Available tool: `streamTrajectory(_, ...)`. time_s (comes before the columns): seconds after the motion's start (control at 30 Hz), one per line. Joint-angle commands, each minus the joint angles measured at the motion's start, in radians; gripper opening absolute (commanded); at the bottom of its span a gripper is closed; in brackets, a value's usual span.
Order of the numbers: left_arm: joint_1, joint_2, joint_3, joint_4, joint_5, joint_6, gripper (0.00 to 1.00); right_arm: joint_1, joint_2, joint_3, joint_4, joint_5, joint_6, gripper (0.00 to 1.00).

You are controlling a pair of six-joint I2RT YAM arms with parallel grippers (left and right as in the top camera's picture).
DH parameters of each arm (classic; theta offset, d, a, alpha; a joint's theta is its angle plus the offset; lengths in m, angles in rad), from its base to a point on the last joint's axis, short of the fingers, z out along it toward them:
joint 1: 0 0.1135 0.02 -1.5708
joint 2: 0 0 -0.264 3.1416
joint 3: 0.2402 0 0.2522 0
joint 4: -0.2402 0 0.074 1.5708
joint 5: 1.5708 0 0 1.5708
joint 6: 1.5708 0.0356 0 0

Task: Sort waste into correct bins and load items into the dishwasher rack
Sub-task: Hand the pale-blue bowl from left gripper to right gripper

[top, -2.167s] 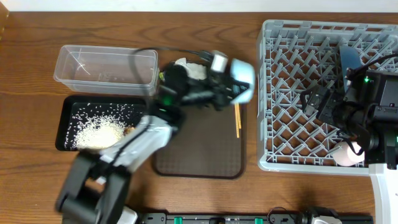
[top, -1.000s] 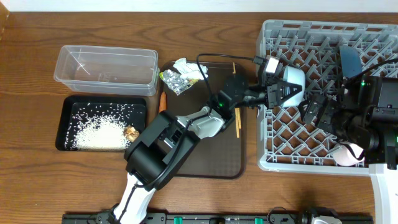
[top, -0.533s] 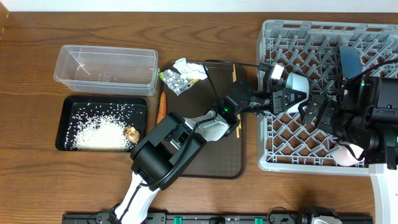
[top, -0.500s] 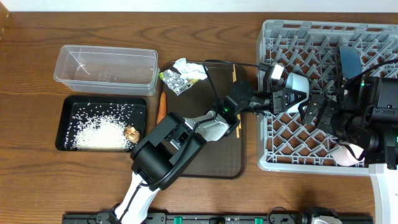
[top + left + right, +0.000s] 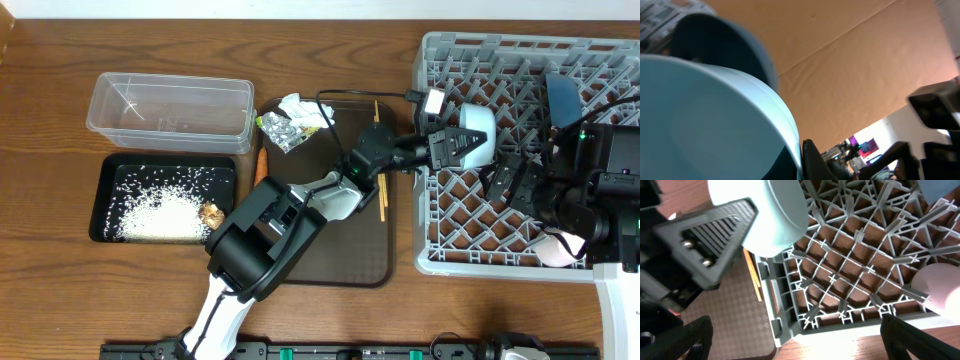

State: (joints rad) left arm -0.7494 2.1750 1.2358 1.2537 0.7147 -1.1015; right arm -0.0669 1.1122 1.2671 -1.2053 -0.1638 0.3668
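1 wooden table (image 5: 60,290), left tool (image 5: 455,148) pinching light-blue cup (image 5: 480,120) above grey rack (image 5: 520,55), right tool (image 5: 512,180) spread wide beside it

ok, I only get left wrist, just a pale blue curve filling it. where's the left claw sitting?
Observer: Left claw is over the left edge of the large light-grey plastic peg rack, shut on the small light-blue cup.
Operator: and the right claw?
Observer: Right claw is open, over the rack just right of the cup.
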Motion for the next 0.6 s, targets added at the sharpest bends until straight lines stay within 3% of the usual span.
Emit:
streamTrajectory(0.0, -0.003, 0.008, 0.013, 0.005, -0.028, -0.064, 0.06, -0.018, -0.006, 0.008, 0.000, 0.006, -0.008, 0.99)
streamTrajectory(0.57, -0.013, 0.011, 0.013, -0.072, -0.027, -0.053, 0.06, -0.018, -0.006, 0.008, -0.018, 0.006, -0.008, 0.99)
